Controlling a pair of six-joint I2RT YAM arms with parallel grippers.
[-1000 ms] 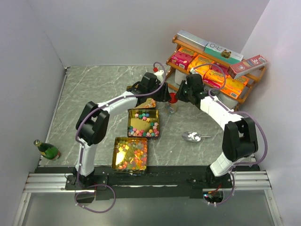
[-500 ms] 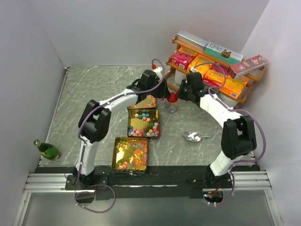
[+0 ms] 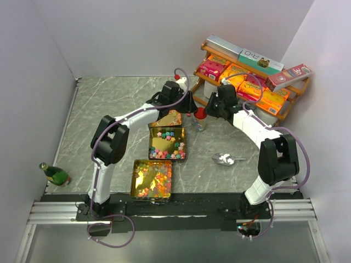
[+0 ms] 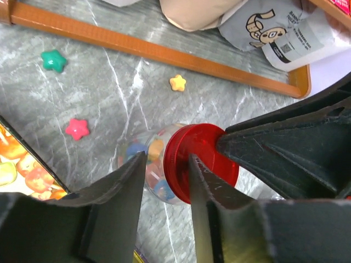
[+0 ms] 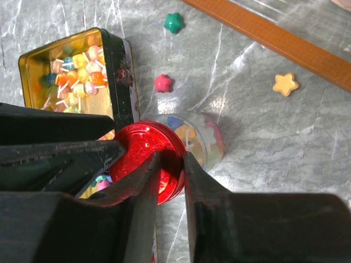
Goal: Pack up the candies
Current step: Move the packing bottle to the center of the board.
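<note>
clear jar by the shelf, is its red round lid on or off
On. The red round lid sits over the mouth of the clear jar; coloured candies show through the wall below it.

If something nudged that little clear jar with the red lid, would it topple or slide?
Probably light: the jar is small and holds only candies. Being round and narrow under its red lid, it would likely tip from a high push, then roll. Its smooth clear wall looks slippery to pinch.

Only "R-O" can be made out, on the white-and-green box [image 3: 253, 55].
</note>
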